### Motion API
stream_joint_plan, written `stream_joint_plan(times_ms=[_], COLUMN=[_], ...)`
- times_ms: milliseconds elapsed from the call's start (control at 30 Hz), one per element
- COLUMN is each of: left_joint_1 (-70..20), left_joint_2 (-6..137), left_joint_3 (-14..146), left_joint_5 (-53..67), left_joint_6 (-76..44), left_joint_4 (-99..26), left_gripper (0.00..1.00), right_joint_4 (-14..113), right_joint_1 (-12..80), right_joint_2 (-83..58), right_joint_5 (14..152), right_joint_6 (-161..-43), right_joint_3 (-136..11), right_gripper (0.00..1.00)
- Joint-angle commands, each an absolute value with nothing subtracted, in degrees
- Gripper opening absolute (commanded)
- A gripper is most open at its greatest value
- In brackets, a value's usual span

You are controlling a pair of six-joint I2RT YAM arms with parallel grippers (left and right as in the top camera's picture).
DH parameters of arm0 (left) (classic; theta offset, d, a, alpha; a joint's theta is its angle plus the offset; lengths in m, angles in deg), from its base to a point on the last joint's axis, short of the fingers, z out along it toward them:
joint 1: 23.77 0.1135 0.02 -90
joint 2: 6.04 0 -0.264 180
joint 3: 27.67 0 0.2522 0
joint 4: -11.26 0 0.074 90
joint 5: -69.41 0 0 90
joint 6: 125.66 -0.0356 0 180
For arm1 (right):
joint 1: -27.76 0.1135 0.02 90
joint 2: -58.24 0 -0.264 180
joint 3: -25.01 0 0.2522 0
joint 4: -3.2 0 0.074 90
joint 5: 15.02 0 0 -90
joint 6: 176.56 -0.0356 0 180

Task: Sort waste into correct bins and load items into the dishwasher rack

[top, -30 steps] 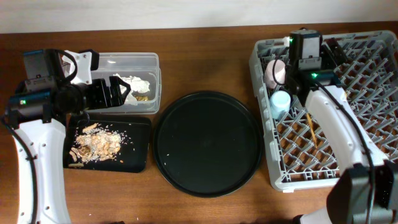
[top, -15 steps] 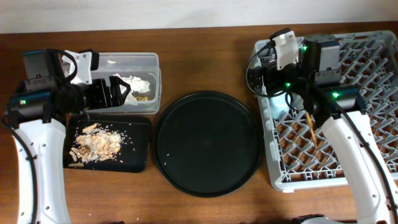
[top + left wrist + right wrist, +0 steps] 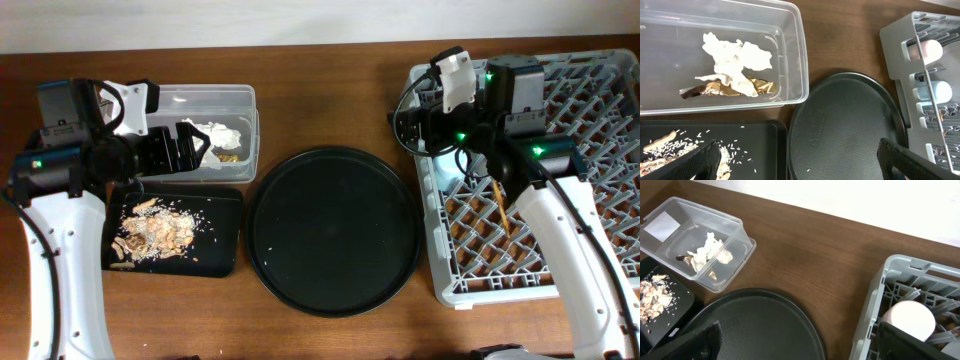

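Lying in the dishwasher rack [image 3: 470, 275], the chopsticks [image 3: 499, 205] run nearly front-to-back.
Left gripper [image 3: 797, 154] and right gripper [image 3: 796, 336] gape wide, empty.

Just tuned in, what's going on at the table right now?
Neither arm is holding anything. The left end effector hovers open over the clear tub, which holds the napkin and the wrapper. The food scraps lie on the black rectangular tray beside it. The right end effector is open at the left edge of the dishwasher rack, where the pink cup, the blue cup and the chopsticks sit. The round black tray between them carries nothing.
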State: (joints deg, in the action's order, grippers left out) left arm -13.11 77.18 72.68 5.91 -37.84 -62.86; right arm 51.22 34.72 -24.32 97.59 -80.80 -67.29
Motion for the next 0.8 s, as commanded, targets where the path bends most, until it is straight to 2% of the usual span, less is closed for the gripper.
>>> stream_joint_plan(times_ms=[0, 367, 500, 767], left_joint_1=[-12.83, -12.83, -12.83, -12.83], left_joint_2=[76.54, 76.54, 76.57, 76.57], left_joint_3=[73.56, 73.56, 73.56, 73.56], left_joint_5=[5.91, 5.91, 5.91, 5.91], left_joint_6=[-38.32, -38.32, -38.34, -38.32], left_joint_4=[-62.81, -62.81, -62.81, -62.81], left_gripper=[0.99, 0.99, 0.99, 0.99], right_joint_4=[51.11, 52.11, 52.4, 52.07], right_joint_1=[34.87, 34.85, 34.85, 32.27], right_joint_2=[-21.9, 1.89, 12.62, 40.31], right_joint_5=[98.36, 98.29, 94.14, 90.31], right_joint_6=[-81.47, -81.06, -79.11, -79.14], right_joint_3=[-67.51, -67.51, -65.8, -43.58], right_gripper=[0.99, 0.99, 0.99, 0.99])
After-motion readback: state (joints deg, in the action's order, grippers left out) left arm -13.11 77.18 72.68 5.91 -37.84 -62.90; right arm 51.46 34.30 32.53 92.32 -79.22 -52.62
